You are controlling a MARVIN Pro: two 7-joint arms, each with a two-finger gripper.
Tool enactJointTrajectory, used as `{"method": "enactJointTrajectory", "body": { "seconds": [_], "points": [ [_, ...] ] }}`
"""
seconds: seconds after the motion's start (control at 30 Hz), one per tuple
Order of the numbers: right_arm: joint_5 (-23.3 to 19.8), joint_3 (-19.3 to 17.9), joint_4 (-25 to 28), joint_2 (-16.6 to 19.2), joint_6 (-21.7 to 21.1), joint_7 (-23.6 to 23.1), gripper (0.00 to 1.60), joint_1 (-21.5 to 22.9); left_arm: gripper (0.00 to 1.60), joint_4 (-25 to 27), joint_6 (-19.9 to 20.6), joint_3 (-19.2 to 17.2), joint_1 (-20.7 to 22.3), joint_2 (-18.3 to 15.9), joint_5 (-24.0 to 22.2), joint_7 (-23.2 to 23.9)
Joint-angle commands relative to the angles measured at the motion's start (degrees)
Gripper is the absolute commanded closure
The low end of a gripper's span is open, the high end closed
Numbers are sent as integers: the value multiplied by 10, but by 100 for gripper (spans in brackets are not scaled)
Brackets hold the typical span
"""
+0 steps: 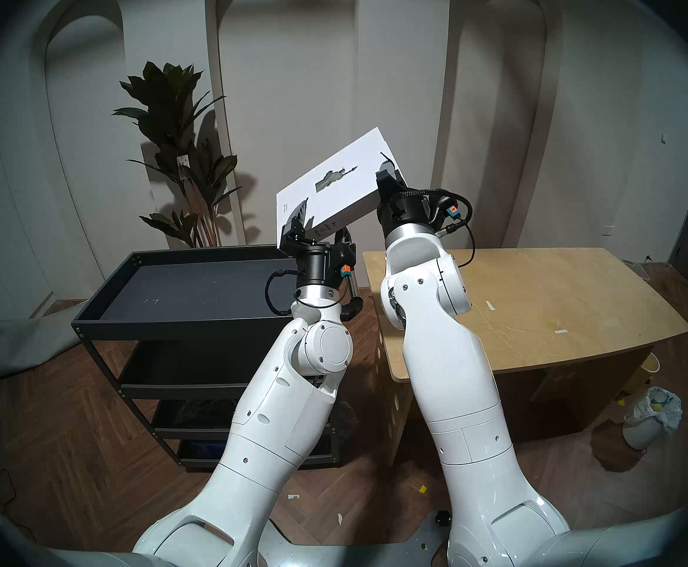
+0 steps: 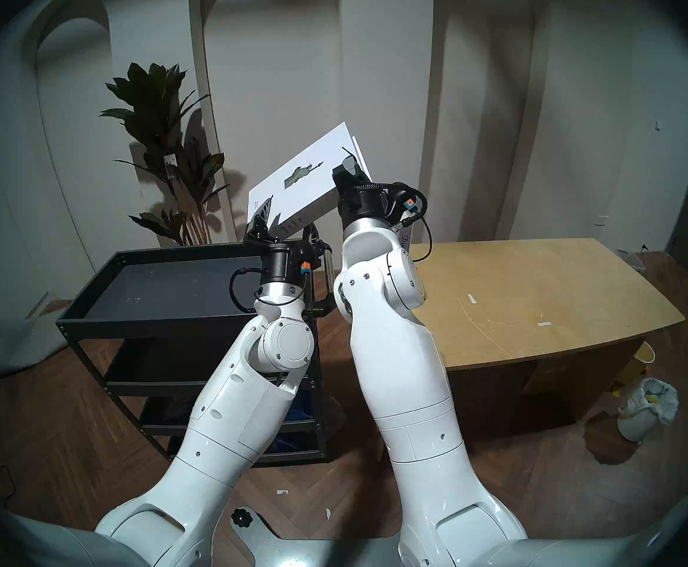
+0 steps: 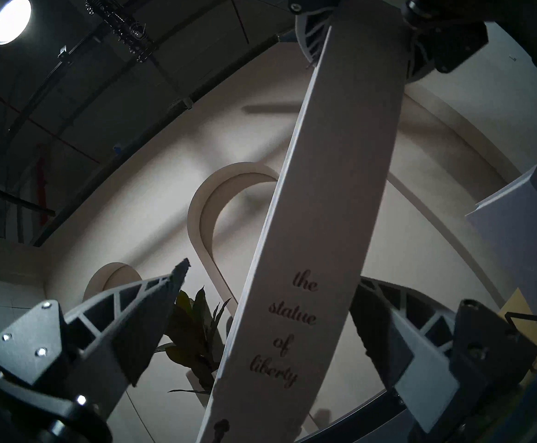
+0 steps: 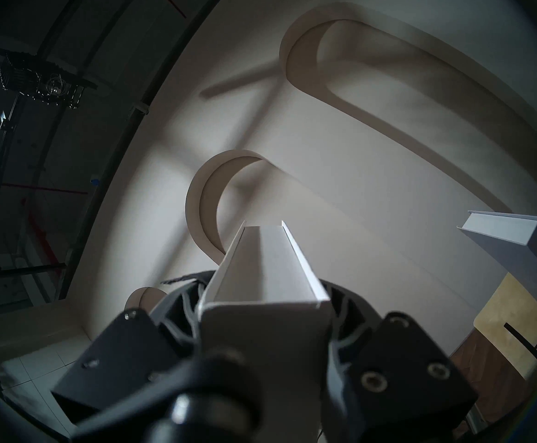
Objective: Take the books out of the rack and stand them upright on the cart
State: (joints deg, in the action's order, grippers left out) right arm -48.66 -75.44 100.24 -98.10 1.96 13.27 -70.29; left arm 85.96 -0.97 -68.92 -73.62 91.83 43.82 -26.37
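Observation:
The thick white book [image 1: 334,177] with the Statue of Liberty drawing hangs tilted in the air above the right end of the black cart [image 1: 178,329]. My right gripper [image 1: 389,173] is shut on its upper right end, and the right wrist view shows the book [image 4: 260,273] clamped there. My left gripper [image 1: 321,222] is open around the lower left end. In the left wrist view a gap shows between one finger [image 3: 152,305] and the spine [image 3: 308,273]. The pale grey-lavender book [image 4: 516,241] stands in the black wire rack [image 4: 522,340] on the table; in the head views my right arm hides the rack.
A light wooden table [image 1: 538,300] stands right of the cart, whose steel handle [image 2: 328,263] faces it. A tall potted plant [image 1: 178,144] is behind the cart's far side. A bin with a white bag [image 1: 649,419] and litter lie on the floor at right.

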Motion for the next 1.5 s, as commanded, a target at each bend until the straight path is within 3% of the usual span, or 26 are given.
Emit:
{"method": "enactJointTrajectory", "body": {
  "seconds": [0.0, 0.27, 0.4, 0.7, 0.73, 0.8, 0.83, 0.9, 0.97, 1.03, 1.07, 1.1, 1.33, 1.37, 1.43, 1.47],
  "points": [
    [4, -2, 4, 0, 4, -2, 160, 13, 0, 32, 2, 0, 8, 4, -18, 30],
    [-2, -4, 4, 1, -5, -2, 160, 15, 0, 24, -8, 2, 15, -1, -25, 45],
    [-14, -11, 0, 3, -14, -7, 160, 18, 0, 12, -2, 2, 26, 4, -40, 75],
    [-12, -9, 2, 5, -20, -9, 160, 15, 3, -29, 4, 4, 45, 5, -17, 60],
    [-12, -8, 2, 4, -20, -9, 160, 15, 13, -33, 4, 3, 47, 5, -16, 60],
    [-12, -7, 2, 5, -23, -9, 160, 14, 17, -44, 8, 3, 53, 7, -4, 48],
    [-12, -6, 1, 5, -23, -9, 160, 14, 38, -47, 5, 4, 55, 4, -3, 48],
    [-12, -6, 1, 5, -23, -9, 160, 13, 53, -52, 2, 3, 57, 6, -2, 42],
    [-11, -6, 1, 6, -23, -9, 160, 13, 102, -54, 2, 3, 58, 7, 0, 36],
    [-11, -5, 2, 7, -23, -9, 160, 13, 107, -54, 0, 2, 58, 7, -2, 36],
    [-10, -5, 3, 7, -22, -9, 160, 13, 125, -53, 0, 3, 58, 7, 0, 35],
    [-9, -5, 6, 8, -21, -10, 160, 11, 160, -51, -3, 3, 56, 6, -1, 34],
    [3, 2, 15, 13, -15, -10, 160, 3, 160, -47, -2, 3, 53, 6, 1, 32],
    [4, 2, 17, 13, -15, -10, 92, 1, 160, -45, 3, 3, 51, 6, 4, 32],
    [6, 3, 22, 15, -12, -13, 0, -2, 160, -42, 7, 2, 49, 6, 0, 40],
    [8, 4, 26, 16, -11, -12, 0, -3, 160, -43, 5, 3, 48, 5, 0, 42]
  ]
}}
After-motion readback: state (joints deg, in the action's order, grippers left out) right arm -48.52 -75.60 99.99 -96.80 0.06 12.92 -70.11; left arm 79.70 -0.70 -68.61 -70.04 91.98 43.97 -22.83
